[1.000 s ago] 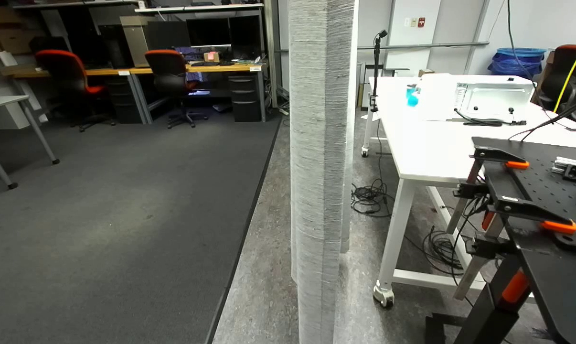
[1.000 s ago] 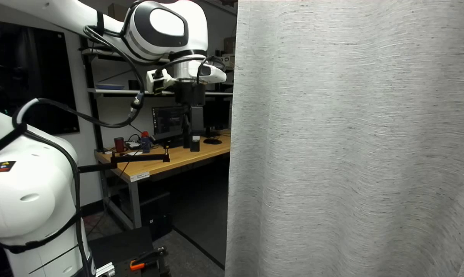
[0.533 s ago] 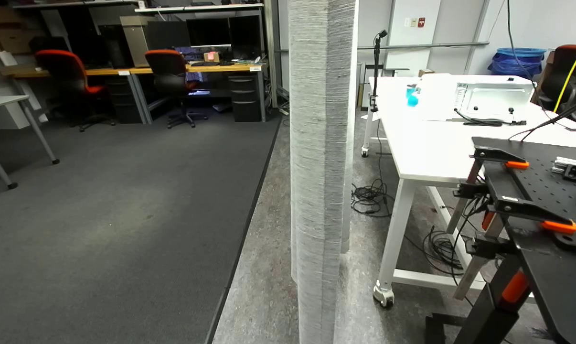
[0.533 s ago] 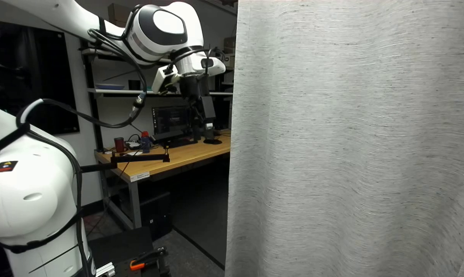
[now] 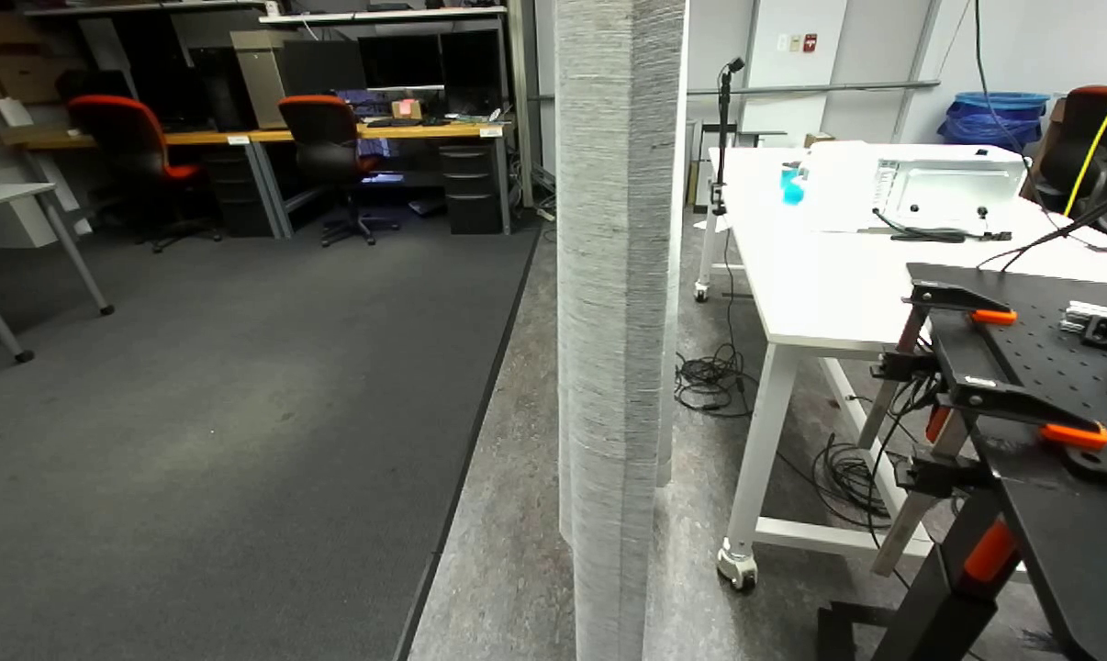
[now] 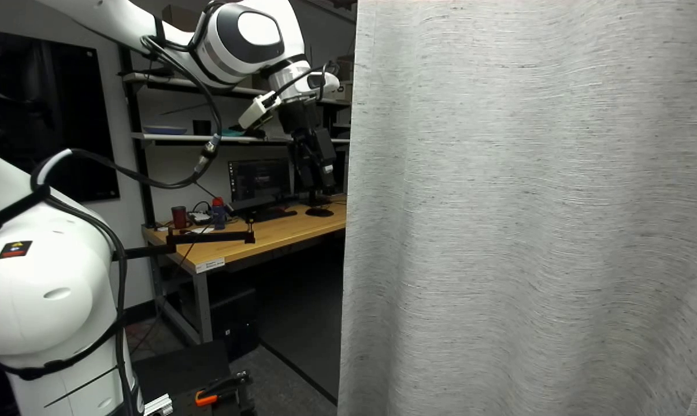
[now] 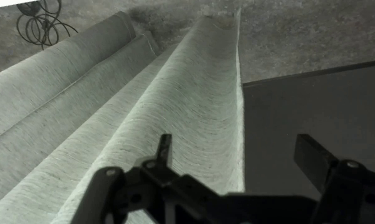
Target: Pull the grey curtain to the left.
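The grey curtain (image 5: 609, 321) hangs in streaked vertical folds and shows nearly edge-on in an exterior view. It fills the right half in an exterior view (image 6: 527, 208), with its free edge toward the robot. My black gripper (image 6: 318, 184) points down at a tilt, left of that edge. In the wrist view the gripper (image 7: 234, 138) is open, with its fingers wide apart. The curtain's free edge runs between the two fingers in that picture; the left finger overlaps the curtain (image 7: 187, 109), the right one overlaps dark floor. Whether a finger touches the fabric cannot be told. The jaws hold nothing.
A wooden desk (image 6: 267, 234) with monitors, a cup and a bottle stands behind the arm. A white table (image 5: 829, 294) and a black mounting table (image 5: 1058, 514) with orange clamps (image 5: 1072, 436) stand beside the curtain. Loose cables (image 5: 714, 381) lie on the floor.
The gripper has tilted from pointing straight down to slanting toward the curtain's edge, and its fingertips have moved right and up in the exterior view. The curtain has not visibly moved.
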You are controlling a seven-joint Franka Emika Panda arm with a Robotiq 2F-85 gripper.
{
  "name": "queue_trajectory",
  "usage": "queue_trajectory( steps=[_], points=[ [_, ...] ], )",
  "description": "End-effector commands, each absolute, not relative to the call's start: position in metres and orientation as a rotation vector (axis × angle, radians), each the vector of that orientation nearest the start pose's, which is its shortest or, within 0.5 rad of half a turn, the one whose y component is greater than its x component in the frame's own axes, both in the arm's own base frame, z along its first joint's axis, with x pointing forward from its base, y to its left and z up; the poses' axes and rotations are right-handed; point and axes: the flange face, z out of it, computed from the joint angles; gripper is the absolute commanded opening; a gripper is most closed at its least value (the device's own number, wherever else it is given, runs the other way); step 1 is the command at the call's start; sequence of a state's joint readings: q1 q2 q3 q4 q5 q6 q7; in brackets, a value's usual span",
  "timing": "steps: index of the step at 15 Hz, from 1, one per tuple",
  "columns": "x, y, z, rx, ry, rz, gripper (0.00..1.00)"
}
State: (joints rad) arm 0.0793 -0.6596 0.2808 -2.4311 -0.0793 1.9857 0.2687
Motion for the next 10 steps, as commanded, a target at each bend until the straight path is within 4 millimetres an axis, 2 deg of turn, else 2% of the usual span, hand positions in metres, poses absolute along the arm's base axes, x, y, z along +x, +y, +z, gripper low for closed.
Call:
queue_trajectory(
  steps=[1, 3, 6, 10],
  points=[
    [0.369, 0.15, 0.562, -3.159, -0.074, -0.518, 1.0],
    [0.377, 0.152, 0.563, -3.116, -0.054, -0.58, 1.0],
    [0.393, 0.155, 0.555, -3.074, -0.073, -0.653, 1.0],
    [0.414, 0.159, 0.531, -3.055, -0.101, -0.687, 1.0]
  ],
)
